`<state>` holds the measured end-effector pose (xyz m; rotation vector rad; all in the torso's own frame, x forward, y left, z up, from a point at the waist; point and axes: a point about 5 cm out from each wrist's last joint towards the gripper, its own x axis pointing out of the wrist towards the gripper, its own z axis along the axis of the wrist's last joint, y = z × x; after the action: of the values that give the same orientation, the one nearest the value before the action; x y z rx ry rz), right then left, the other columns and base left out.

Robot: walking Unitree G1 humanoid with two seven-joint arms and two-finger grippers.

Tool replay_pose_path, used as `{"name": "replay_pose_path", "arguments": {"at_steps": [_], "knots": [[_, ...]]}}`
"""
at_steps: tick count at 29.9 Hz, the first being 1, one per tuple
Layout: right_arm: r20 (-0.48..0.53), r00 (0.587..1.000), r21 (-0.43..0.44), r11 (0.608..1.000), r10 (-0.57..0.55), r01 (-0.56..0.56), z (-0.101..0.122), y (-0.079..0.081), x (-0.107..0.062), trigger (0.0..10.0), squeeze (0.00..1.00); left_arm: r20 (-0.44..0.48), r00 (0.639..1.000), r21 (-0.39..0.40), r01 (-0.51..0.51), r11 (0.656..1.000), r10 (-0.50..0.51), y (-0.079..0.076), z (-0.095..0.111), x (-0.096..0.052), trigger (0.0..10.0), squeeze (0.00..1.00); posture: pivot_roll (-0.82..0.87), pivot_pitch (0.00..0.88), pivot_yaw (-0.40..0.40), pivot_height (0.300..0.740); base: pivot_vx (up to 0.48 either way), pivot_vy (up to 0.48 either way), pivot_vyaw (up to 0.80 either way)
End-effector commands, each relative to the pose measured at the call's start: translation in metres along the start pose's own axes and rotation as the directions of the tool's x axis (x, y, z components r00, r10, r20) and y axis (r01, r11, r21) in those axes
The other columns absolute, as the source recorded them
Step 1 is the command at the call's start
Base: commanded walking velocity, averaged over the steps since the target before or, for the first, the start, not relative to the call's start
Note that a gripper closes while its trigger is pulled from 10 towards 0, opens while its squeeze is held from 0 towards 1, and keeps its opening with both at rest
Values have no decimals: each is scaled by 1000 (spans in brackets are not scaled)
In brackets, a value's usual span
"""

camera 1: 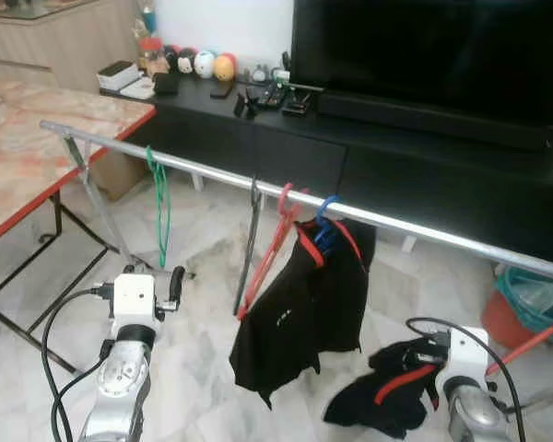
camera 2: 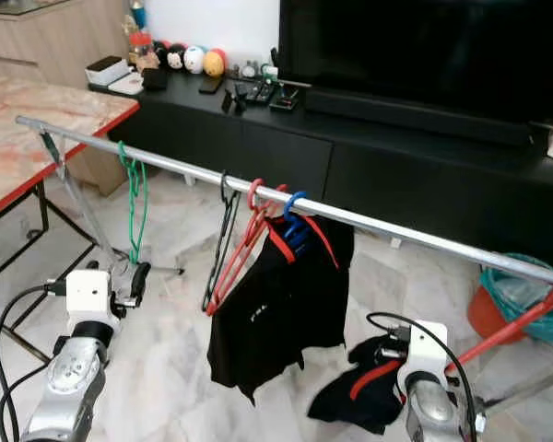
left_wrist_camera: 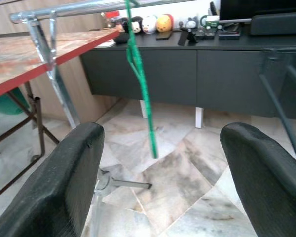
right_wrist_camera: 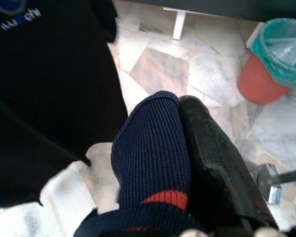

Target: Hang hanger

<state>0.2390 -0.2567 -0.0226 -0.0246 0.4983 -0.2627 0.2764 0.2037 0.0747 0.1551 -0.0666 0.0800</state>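
Observation:
A metal rail runs across in front of me. On it hang a green hanger, a dark hanger, a red hanger and a blue hanger carrying a black jacket with red trim. My left gripper is open and empty, low down and just short of the green hanger. My right gripper is low on the right, shut on the ribbed collar of a dark garment with a red stripe; the garment droops toward the floor. A red bar slants up to the right beside it.
A marble-topped table with a red edge stands on the left, and the rail's leg is beside it. A black TV cabinet with small items runs behind the rail. A red bucket with a teal liner sits at right.

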Motion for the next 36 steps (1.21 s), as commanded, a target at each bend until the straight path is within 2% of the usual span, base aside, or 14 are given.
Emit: {"name": "replay_pose_path", "arguments": {"at_steps": [1,5,12,17,36], "knots": [[12,1000,7,1000,0,0,4,1,1,10000,0,-1,1000,13,8,1000,-8,1,1,0,10000,0,49,22,-31,740,0,0,0],[10,1000,12,1000,4,-4,3,2,1,10000,0,2,1000,-1,16,1000,-16,0,3,3,10000,0,51,22,-30,740,0,0,0],[9,1000,16,1000,7,-7,3,3,2,10000,0,-1,995,-45,104,994,-104,-10,7,8,10000,0,52,19,-29,740,0,0,0],[5,1000,13,1000,9,-9,3,3,2,10000,0,-3,995,-54,102,993,-102,-10,7,7,10000,0,50,18,-29,740,0,0,0],[-15,1000,28,999,17,-17,2,6,3,10000,0,9,992,-69,125,990,-125,-13,9,8,10000,0,52,11,-30,740,300,0,-42]]}}
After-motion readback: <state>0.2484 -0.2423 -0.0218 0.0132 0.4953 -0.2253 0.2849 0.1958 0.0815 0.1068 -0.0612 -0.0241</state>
